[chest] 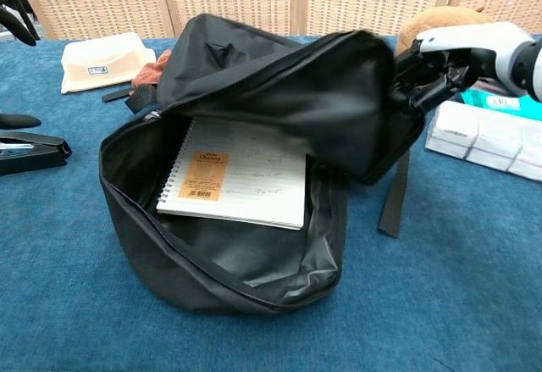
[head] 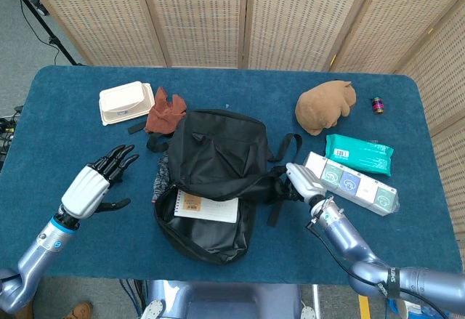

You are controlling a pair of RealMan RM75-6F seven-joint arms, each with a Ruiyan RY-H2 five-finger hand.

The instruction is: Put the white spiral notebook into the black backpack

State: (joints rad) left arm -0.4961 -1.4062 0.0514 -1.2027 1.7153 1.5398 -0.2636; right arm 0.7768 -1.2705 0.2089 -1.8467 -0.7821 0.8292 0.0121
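Observation:
The black backpack (head: pixel 214 163) lies open in the middle of the table, its mouth facing the front edge. The white spiral notebook (chest: pixel 239 174) lies flat inside the opening, also seen from above as the notebook (head: pixel 208 206). My right hand (head: pixel 302 181) grips the right edge of the backpack's upper flap and holds it up; in the chest view the right hand (chest: pixel 457 54) is at the upper right. My left hand (head: pixel 91 187) hovers well left of the bag with fingers spread and nothing in it.
A black stapler (chest: pixel 30 150) lies under my left hand. A white container (head: pixel 126 103) and a reddish cloth (head: pixel 166 112) sit at the back left. A brown plush (head: pixel 325 105), a green pack (head: pixel 359 153) and a long box (head: pixel 354 184) lie to the right.

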